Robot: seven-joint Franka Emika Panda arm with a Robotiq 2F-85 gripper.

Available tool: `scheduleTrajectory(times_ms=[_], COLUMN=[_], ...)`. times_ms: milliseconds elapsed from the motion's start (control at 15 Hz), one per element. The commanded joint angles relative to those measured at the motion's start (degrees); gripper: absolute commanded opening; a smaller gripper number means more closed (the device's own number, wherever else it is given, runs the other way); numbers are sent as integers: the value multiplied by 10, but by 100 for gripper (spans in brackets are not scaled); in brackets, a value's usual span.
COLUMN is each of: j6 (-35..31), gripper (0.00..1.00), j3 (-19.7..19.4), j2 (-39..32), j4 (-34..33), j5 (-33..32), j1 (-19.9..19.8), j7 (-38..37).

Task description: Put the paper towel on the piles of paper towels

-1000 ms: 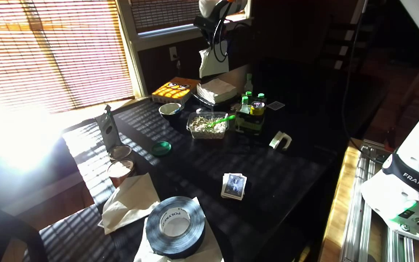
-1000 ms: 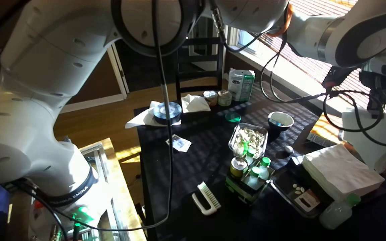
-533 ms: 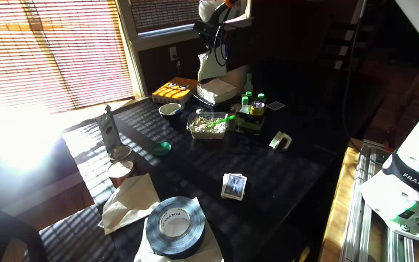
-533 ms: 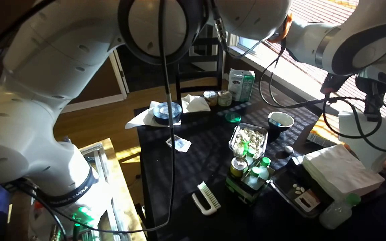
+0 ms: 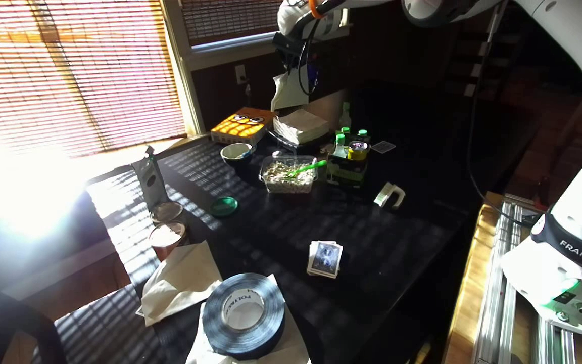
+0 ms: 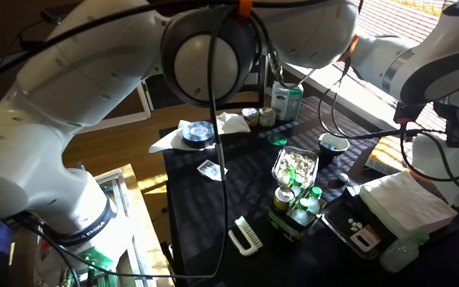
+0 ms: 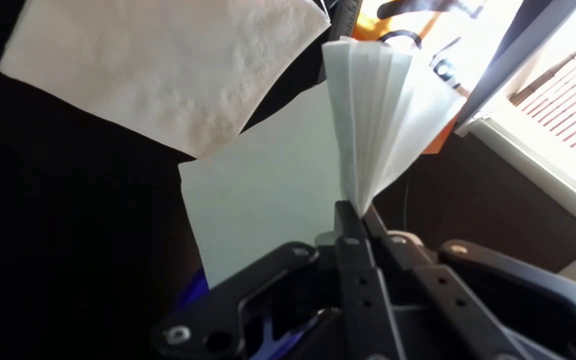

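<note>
The towel (image 7: 268, 200) is in the air, hanging from the hand (image 7: 361, 212); jaws together, clamped on a pinch of it, w/ a pleated fan on one side & a broad flat flap on the other. Vs. approx. a sec ago, I've got the hand a bit lower in both exterior views, & the elbow joint (image 6: 206, 67) has dropped too. So IMO: lowering's under way, release not due yet. The pile (image 6: 408, 199) hasn't moved; in an exterior view the towel shows just past its far edge, contact can't tell. Prob. need to bring it over the pile b4 letting go, else the flap may fold under or slide off. Pile's partly over the black tray (image 6: 339, 215); a green-capped bottle (image 6: 400, 254) is just beside it, so mind the swing. An orange box (image 5: 243, 124) is near too, on the same black desk (image 5: 265, 232).
</note>
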State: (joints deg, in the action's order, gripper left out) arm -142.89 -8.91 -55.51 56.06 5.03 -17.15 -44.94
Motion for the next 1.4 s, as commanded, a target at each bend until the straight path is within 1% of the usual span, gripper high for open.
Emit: scheduleTrajectory(times_ms=[0,67,133,267,467,533,800,933,1000,1333], j6=[20,26,33,47,53,48,61,81,84,149], gripper=[1,1,1,1,1,1,1,1,1,1], j3=[14,13,23,27,24,12,14,15,18,26], j2=[-56,-68,-82,-107,-140,-142,-168,-175,-167,-165], j4=[-98,-114,-137,-172,-218,-217,-253,-264,-248,-245], j5=[26,26,12,14,10,18,15,10,2,2], j1=[-15,-15,-23,-27,-30,-25,-30,-33,-34,-38], j7=[51,58,57,59,47,47,51,66,72,138])
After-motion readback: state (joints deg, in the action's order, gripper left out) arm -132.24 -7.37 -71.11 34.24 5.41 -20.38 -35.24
